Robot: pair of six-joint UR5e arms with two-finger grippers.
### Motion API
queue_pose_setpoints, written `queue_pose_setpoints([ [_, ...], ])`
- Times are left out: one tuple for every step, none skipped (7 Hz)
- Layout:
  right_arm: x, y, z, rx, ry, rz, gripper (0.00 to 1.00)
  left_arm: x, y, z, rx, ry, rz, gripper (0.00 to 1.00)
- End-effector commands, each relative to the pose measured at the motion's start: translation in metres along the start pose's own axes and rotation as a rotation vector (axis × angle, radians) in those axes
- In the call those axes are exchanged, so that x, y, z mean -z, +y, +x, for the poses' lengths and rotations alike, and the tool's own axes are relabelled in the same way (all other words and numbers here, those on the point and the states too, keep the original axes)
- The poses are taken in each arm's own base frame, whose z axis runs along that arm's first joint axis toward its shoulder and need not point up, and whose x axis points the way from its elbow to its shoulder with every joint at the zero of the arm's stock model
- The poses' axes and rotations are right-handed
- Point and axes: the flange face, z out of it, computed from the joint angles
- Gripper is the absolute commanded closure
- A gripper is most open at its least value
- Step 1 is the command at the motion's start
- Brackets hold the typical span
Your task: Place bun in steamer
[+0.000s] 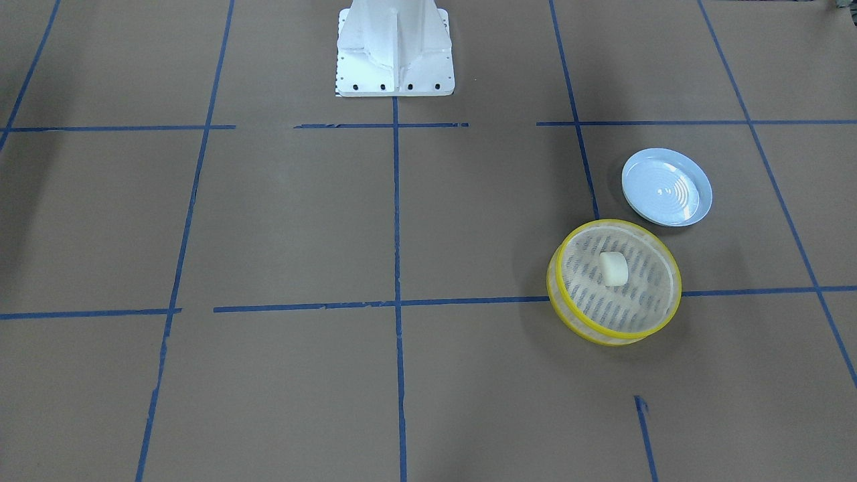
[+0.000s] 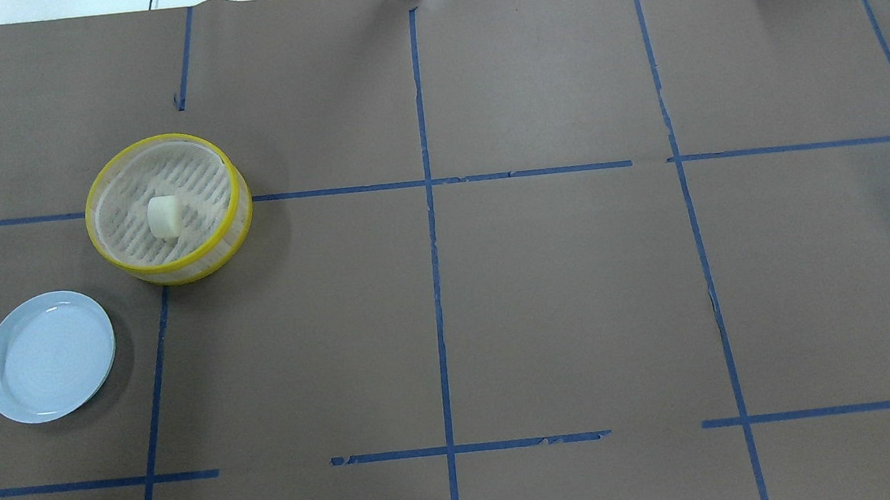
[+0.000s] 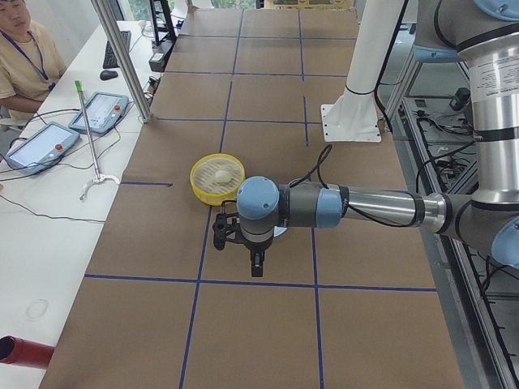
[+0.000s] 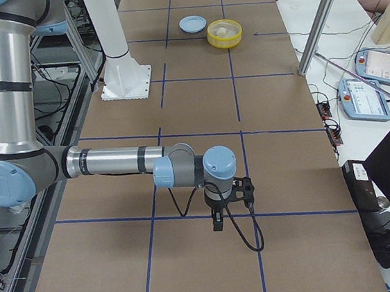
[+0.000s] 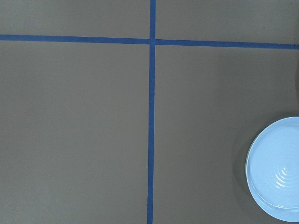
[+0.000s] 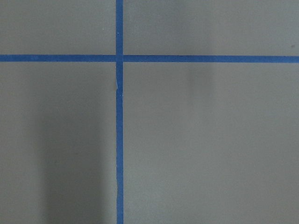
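Observation:
The cream-white bun [image 1: 613,268] lies inside the yellow-rimmed steamer [image 1: 612,338], near the middle of its slatted bottom. The bun [image 2: 163,217] and the steamer [image 2: 169,270] also show at the left in the overhead view. Neither gripper shows in the overhead, front or wrist views. My left gripper [image 3: 255,263] hangs over the table nearer than the steamer [image 3: 212,198] in the exterior left view, apart from it. My right gripper [image 4: 218,224] hangs far from the steamer [image 4: 225,43] at the table's other end. I cannot tell whether either is open or shut.
An empty pale blue plate [image 1: 666,187] sits beside the steamer, toward the robot; it shows in the overhead view [image 2: 47,356] and at the left wrist view's right edge [image 5: 278,177]. A white post stands midway along the table's robot-side edge. Blue tape lines cross the brown table.

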Motion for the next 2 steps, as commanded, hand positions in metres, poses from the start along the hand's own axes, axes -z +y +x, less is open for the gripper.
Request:
queue_pose_setpoints([
  [0.0, 0.0, 0.0, 0.0, 0.0, 0.0, 0.0, 0.0135, -0.0307, 0.0148, -0.036, -0.001, 0.03, 0.0],
  [0.0, 0.0, 0.0, 0.0, 0.0, 0.0, 0.0, 0.0129, -0.0313, 0.0141, -0.033, -0.001, 0.028, 0.0],
])
